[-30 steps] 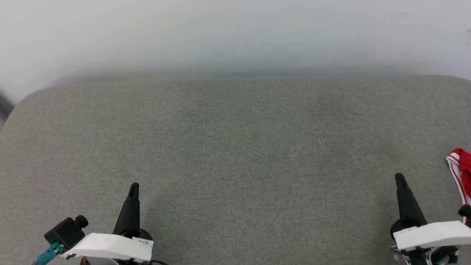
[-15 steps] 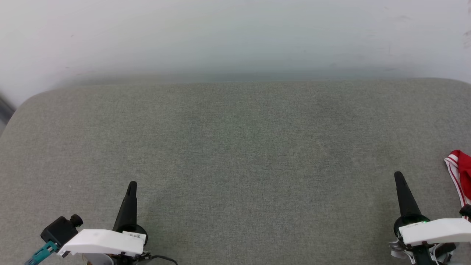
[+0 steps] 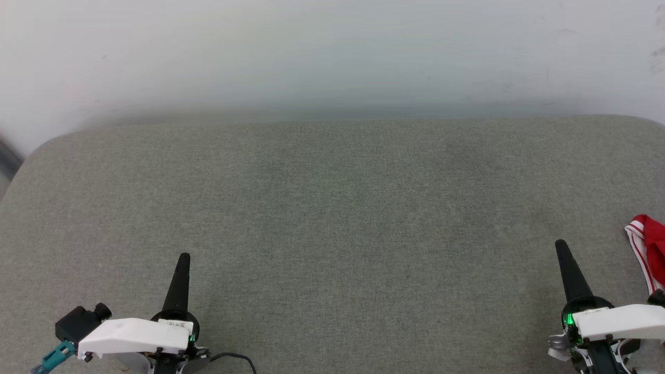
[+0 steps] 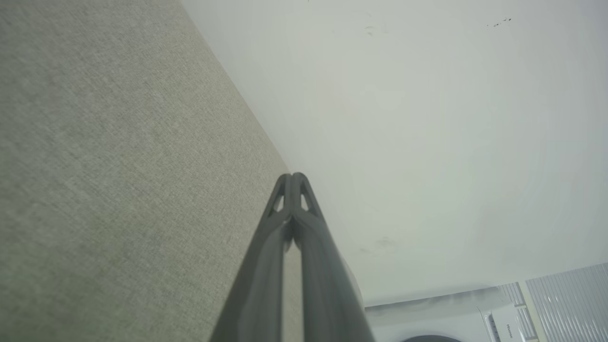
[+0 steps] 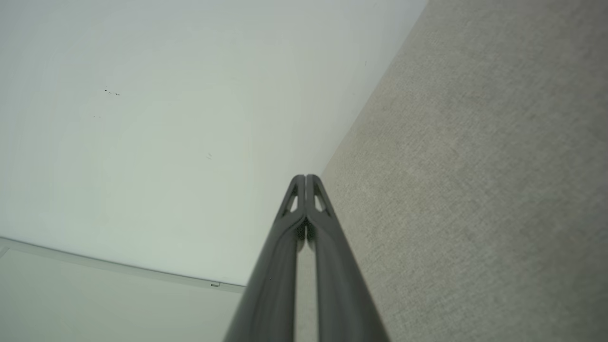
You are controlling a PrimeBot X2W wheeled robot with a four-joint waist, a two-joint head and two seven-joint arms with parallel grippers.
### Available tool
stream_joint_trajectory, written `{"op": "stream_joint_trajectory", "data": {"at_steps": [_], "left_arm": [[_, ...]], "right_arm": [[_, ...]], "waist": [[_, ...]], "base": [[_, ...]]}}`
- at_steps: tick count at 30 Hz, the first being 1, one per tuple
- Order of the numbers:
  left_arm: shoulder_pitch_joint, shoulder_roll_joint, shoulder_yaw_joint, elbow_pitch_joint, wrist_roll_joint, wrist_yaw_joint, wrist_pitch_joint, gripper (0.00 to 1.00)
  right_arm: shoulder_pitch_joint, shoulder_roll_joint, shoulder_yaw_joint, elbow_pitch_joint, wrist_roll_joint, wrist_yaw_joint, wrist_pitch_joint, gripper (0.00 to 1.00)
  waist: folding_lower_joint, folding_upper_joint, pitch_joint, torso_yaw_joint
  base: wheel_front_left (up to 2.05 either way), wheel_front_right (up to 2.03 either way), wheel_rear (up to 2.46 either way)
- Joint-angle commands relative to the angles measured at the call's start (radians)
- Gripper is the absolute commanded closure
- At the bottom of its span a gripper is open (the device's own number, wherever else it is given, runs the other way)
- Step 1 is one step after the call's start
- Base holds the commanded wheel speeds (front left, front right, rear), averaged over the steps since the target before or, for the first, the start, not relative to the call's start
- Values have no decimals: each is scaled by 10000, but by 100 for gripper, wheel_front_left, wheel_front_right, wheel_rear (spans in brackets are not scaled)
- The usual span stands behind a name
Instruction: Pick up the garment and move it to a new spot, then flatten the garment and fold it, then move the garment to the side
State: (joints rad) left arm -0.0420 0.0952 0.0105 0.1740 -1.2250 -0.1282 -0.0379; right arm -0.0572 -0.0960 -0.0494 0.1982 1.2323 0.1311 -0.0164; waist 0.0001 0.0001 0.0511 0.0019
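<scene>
Grey-green woven fabric covers the broad padded surface [image 3: 332,208] in front of the robot, its far corners rounded against a pale wall [image 3: 332,52]. At the near edge, towards the left corner, the left gripper [image 3: 183,258] points away across the cloth. Its two long dark fingers [image 4: 261,285] are pressed together into a single spike with nothing between them, and the left wrist view shows the tips meeting flat. Towards the near right corner the right gripper [image 3: 561,246] stands the same way, its fingers [image 5: 332,285] closed tip to tip and empty, with a green light glowing at its base. The garment [image 3: 648,244], red with white-and-red striped trim, lies bunched at the right edge of the surface. It sits just to the right of the right gripper and clear of its fingers. The picture's border cuts off most of the garment, so how it is lying and any lettering on it cannot be told. The left wrist view also catches part of a white appliance [image 4: 451,318] low against the wall, beside ribbed grey panelling [image 4: 565,294]
</scene>
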Motion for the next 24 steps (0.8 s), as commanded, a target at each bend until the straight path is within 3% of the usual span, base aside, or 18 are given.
{"op": "stream_joint_trajectory", "data": {"at_steps": [1, 24], "left_arm": [[-185, 31, 63, -5, -237, -29, 60, 100], [-443, -55, 341, 343, -2186, -31, 615, 100]], "right_arm": [[-177, 16, -35, -19, 249, -4, 68, 100], [-364, 155, -209, 211, 2098, -4, 573, 100]], "waist": [[0, -1, -12, -1], [-1, -1, -213, -9]], "base": [[0, 0, 0], [0, 0, 0]]}}
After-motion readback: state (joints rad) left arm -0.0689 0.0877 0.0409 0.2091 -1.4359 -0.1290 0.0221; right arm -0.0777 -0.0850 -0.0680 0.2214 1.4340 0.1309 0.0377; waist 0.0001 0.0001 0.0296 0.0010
